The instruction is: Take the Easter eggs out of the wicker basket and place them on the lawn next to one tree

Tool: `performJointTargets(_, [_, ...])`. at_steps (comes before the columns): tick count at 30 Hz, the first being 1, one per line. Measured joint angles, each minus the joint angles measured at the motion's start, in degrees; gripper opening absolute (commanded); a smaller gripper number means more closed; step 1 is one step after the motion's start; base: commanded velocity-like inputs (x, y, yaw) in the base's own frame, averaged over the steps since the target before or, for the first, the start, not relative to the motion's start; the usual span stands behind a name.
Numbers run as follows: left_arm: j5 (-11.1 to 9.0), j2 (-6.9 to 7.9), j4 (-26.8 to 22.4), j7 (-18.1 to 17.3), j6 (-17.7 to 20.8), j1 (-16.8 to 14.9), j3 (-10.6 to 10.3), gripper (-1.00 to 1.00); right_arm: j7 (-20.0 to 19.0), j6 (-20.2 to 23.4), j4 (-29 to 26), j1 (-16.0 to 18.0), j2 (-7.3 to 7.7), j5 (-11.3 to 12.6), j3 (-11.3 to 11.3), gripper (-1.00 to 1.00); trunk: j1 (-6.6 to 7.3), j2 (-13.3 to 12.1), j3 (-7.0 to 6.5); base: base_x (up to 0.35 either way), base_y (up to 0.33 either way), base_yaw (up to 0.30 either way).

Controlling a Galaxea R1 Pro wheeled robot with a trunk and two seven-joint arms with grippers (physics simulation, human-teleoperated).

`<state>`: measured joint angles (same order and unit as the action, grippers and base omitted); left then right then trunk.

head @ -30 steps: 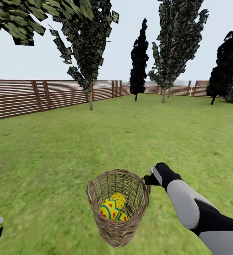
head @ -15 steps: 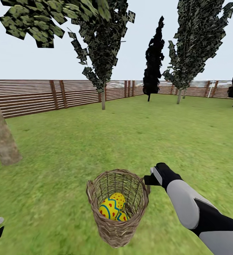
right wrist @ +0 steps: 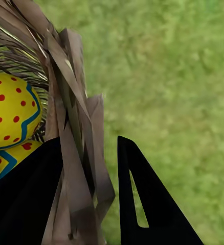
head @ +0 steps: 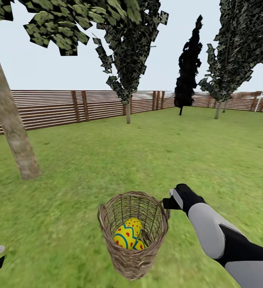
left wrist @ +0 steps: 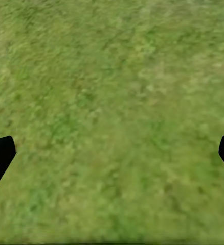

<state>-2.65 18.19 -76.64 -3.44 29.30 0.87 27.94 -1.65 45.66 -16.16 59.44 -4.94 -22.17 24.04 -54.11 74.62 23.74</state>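
the right gripper (head: 168, 203) was clamped on the rim of the wicker basket (head: 133, 236), one finger inside the weave and the other (right wrist: 142, 204) outside it, the woven wall pinched between them in the right wrist view, so the basket hung off the arm, apparently lifted clear of the lawn (head: 147, 160). the easter eggs (head: 128, 236) were all yet to come out: two yellow painted shells showed plainly down in the basket in the head view, with an edge of what looked like a third under them, though the count could not be made sure through the wicker. none lay on the grass. the left gripper (left wrist: 112, 158) pointed down at bare grass with its fingers spread wide and nothing between them. the thick-trunked tree (head: 11, 120) stood ahead on the robot's left, near but not yet beside the basket, with the slatted fence (head: 51, 108) behind it. as a judgement, the task was at an early carrying stage: nothing was placed, and what remained was to bring the basket up to that trunk, lift out each egg, and set all three on the grass at its foot.
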Motion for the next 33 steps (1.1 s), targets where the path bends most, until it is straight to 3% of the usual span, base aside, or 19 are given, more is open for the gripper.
performJointTargets(10, [0.06, 0.08, 0.14, 0.0, 0.0, 0.0, -0.04, 1.0, 0.0, -0.11, 0.0, -0.01, -0.02, 0.04, 0.02, -1.0, 0.01, 0.0, 0.0, 0.028, 0.0, 0.282])
performJointTargets(15, [0.03, 0.34, 0.26, 0.0, 0.01, 0.0, -0.06, 1.0, 0.29, -2.35, 0.09, -0.06, -0.33, 0.07, 0.05, -1.0, 0.03, 0.01, 0.0, 0.298, 0.0, 0.284])
performJointTargets(33, [0.01, -0.09, 0.24, -0.22, 0.15, 0.0, -0.06, 1.0, 0.25, -2.55, 0.0, -0.04, -0.18, -0.11, 0.09, -1.0, 0.03, 0.01, 0.0, 0.337, 0.0, 0.284])
